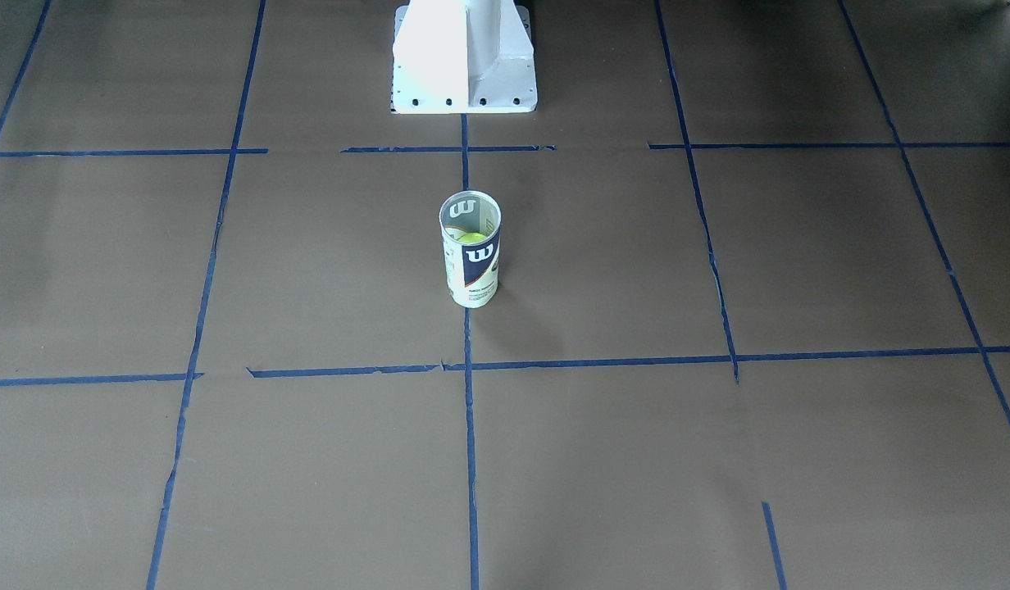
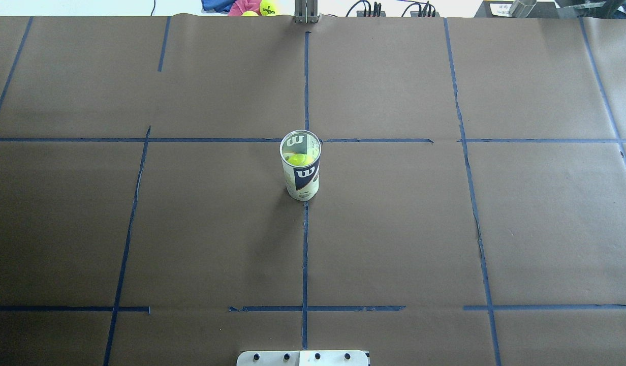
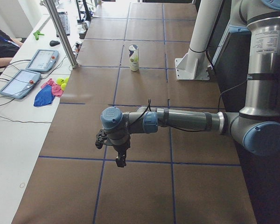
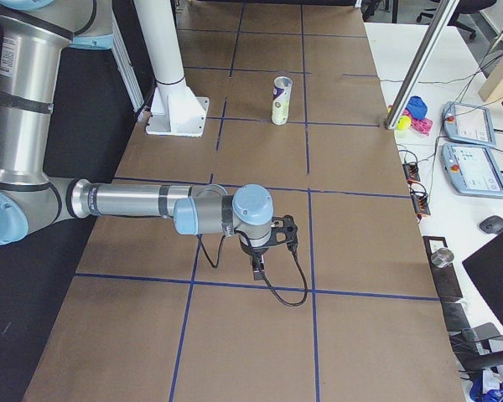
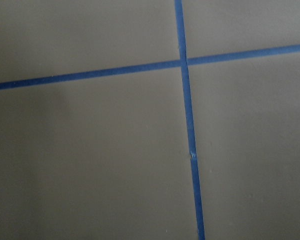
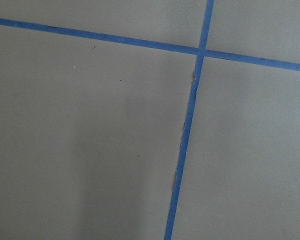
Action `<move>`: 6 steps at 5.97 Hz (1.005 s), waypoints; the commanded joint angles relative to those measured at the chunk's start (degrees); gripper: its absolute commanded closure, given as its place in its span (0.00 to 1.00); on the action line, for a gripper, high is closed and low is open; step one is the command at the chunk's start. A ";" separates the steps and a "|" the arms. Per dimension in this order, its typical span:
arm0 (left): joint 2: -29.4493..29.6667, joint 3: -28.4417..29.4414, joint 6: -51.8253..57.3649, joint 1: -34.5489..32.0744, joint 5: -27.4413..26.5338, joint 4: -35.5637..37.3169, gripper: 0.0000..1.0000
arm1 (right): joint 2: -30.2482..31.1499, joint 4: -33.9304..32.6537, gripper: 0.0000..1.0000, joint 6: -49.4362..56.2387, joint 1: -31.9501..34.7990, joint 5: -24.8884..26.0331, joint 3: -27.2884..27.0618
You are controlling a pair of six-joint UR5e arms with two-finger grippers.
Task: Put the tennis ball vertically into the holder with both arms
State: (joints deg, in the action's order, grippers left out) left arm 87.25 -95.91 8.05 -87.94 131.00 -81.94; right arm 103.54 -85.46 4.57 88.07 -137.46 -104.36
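Overhead exterior view gives us the holder (image 2: 301, 178) standing upright in the middle of the counter (image 2: 140, 229). Its open mouth faces up, and it stands on the blue tape line (image 2: 305, 254) that runs from 12 to 6 o'clock. The tennis ball (image 2: 299, 159) is inside the holder. We see it as a yellow-green patch below the rim, above the navy part of the label. The white pedestal base (image 2: 303, 358) lies at 6 o'clock from the holder, well apart from it. Past the counter's edge at about 12 o'clock, a spare yellow ball (image 2: 268, 7) lies beside a pink cloth (image 2: 237, 7).

The arms show only in the side views. In the exterior left view the left arm (image 3: 186, 121) reaches out well above the near end of the counter. The left pincer (image 3: 120, 162) points down from well above the counter, with the holder far off at 12 o'clock from it. We cannot tell how its fingers stand.

In the exterior right view the right arm (image 4: 142, 201) reaches out the same way. The right pincer (image 4: 257, 270) hangs above a tape line, with the holder again far off at 12 o'clock. We cannot tell whether it is wide or narrow.

Both wrist views show only brown counter surface and crossing blue tape.
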 commanded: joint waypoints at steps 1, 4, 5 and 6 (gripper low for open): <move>0.02 -0.77 -0.14 -0.04 -0.22 -0.41 0.00 | 0.00 0.03 0.00 0.09 0.00 0.08 0.12; 0.20 -1.04 0.29 0.31 -0.40 -0.50 0.00 | 0.17 0.03 0.00 0.09 0.00 0.08 0.12; 0.64 -1.13 0.21 0.31 -0.40 -0.50 0.00 | 0.26 0.03 0.00 0.09 0.00 0.08 0.12; 0.64 -1.13 0.21 0.31 -0.40 -0.50 0.00 | 0.17 0.03 0.00 0.09 0.00 0.08 0.20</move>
State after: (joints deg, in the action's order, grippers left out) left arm 87.78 -96.99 8.28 -87.63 130.61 -82.44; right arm 103.75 -85.43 4.66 88.07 -137.37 -104.21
